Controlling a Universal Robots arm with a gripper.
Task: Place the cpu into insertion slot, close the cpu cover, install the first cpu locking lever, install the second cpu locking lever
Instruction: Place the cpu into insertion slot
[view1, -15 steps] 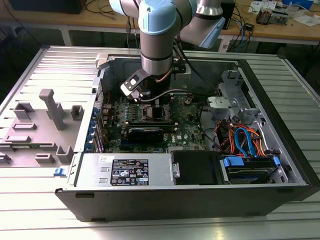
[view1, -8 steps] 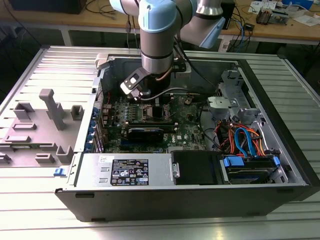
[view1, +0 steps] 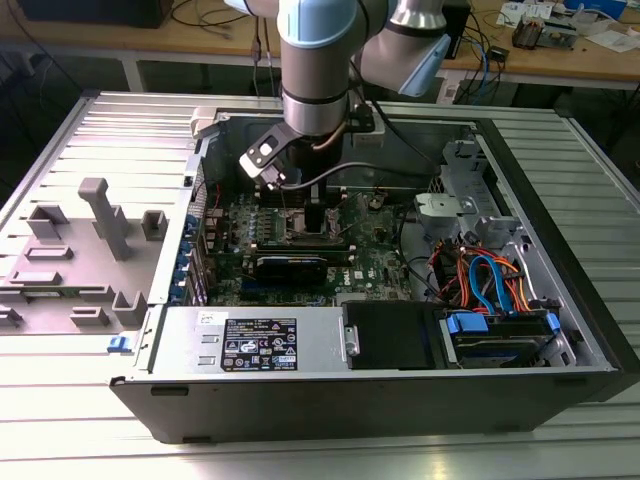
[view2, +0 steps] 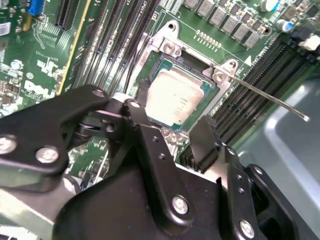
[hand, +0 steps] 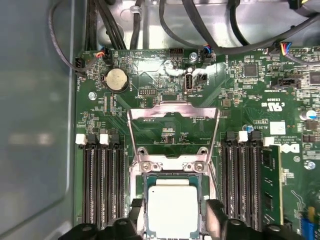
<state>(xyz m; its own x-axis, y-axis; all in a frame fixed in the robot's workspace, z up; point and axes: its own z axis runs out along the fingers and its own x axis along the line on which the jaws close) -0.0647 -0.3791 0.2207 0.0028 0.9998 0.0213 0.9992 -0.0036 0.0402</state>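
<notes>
In the exterior view, I see the tool (view1: 316, 222) down inside the open computer case (view1: 400, 400), over the green board (view1: 375, 262). In the second wrist view, its fingers (view2: 203, 135) stand spread on either side of the cpu (view2: 175, 100), which lies in the insertion slot (view2: 169, 47). In the first wrist view, the cpu cover (hand: 172, 112) stands swung open beyond the slot.

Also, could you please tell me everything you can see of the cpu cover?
The cpu cover is a thin, silver metal frame with a large square cut-out, through which the green board shows. It stands open, swung up and back on its hinge at one edge of the insertion slot, leaving the cpu uncovered. Apart from that hinge, nothing appears to touch it.
</notes>
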